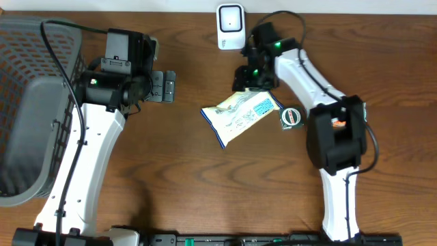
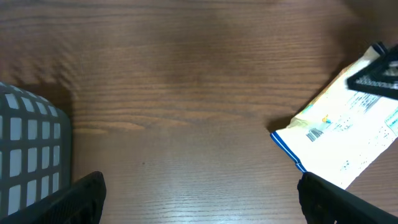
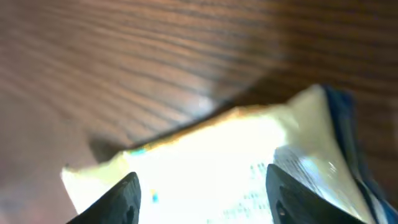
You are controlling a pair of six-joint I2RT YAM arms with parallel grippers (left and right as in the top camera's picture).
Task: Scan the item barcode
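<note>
The item is a flat white and yellow packet (image 1: pixel 239 117) with a blue edge, lying on the wooden table. Its printed side faces up, and a small barcode (image 2: pixel 315 134) shows near one corner. My right gripper (image 1: pixel 251 80) hangs over the packet's far end. Its fingers (image 3: pixel 121 199) stand apart above the bright packet (image 3: pixel 211 149), and the right gripper (image 3: pixel 202 193) is open. The white scanner (image 1: pixel 230 27) stands at the table's far edge, just behind it. My left gripper (image 1: pixel 164 87) is open over bare wood, left of the packet (image 2: pixel 354 146).
A grey mesh basket (image 1: pixel 34 109) fills the left side, and its corner (image 2: pixel 31 155) shows in the left wrist view. A small item with a round label (image 1: pixel 291 117) lies right of the packet, beside the right arm (image 1: pixel 334 137).
</note>
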